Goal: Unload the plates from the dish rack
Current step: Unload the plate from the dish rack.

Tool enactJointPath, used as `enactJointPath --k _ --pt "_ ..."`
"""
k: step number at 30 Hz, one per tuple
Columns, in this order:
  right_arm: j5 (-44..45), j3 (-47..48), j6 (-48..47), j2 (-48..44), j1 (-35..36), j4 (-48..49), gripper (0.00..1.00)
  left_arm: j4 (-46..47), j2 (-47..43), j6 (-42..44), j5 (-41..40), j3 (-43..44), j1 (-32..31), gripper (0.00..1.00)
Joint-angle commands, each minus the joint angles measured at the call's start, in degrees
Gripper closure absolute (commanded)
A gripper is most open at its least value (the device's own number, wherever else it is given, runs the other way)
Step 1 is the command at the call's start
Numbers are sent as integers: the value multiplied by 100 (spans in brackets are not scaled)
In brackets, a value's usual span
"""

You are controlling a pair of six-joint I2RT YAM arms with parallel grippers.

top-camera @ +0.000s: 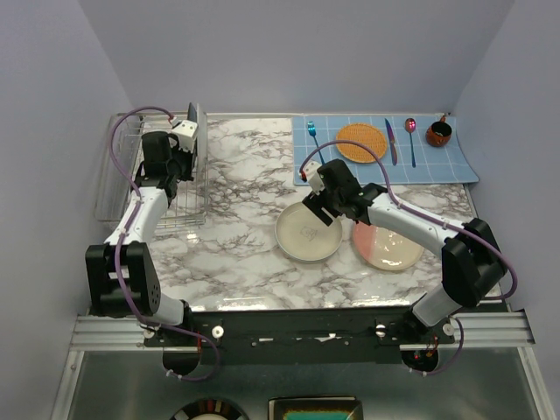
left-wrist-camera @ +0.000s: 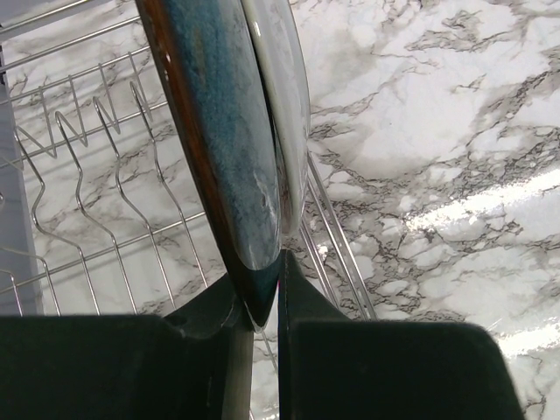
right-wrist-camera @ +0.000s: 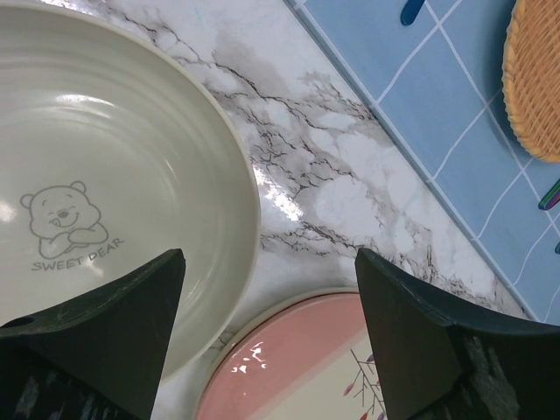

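A teal plate with a red rim (top-camera: 196, 129) (left-wrist-camera: 232, 157) stands on edge in the silver wire dish rack (top-camera: 122, 179) (left-wrist-camera: 83, 188) at the left. My left gripper (top-camera: 185, 145) (left-wrist-camera: 267, 284) is shut on its rim. A cream plate with a bear drawing (top-camera: 302, 236) (right-wrist-camera: 105, 175) and a pink and cream plate with a twig motif (top-camera: 395, 249) (right-wrist-camera: 297, 372) lie flat on the marble table. My right gripper (top-camera: 320, 210) (right-wrist-camera: 269, 262) hovers open above the gap between these two plates, holding nothing.
A blue grid mat (top-camera: 455, 164) (right-wrist-camera: 455, 114) lies at the back right. On it are an orange woven disc (top-camera: 361, 143) (right-wrist-camera: 535, 79), a blue fork (top-camera: 312, 137), a knife (top-camera: 391, 142), a spoon (top-camera: 411, 131) and a brown cup (top-camera: 438, 133).
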Motion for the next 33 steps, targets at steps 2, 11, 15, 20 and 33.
enactJointPath --k 2,11,15,20,33 --pt "-117 15 20 91 -20 -88 13 1623 -364 64 -1464 62 229 100" --pt "-152 15 28 100 -20 -105 13 1966 -56 -816 -964 -140 572 100" --pt "-144 -3 11 108 -12 -105 13 2151 -56 -1053 -788 -324 686 100" --pt "-170 6 20 126 -20 -123 13 2309 -117 -1220 -568 -492 862 100" --pt "-214 15 20 187 -20 -158 13 2380 -548 -1554 179 -607 1345 100"
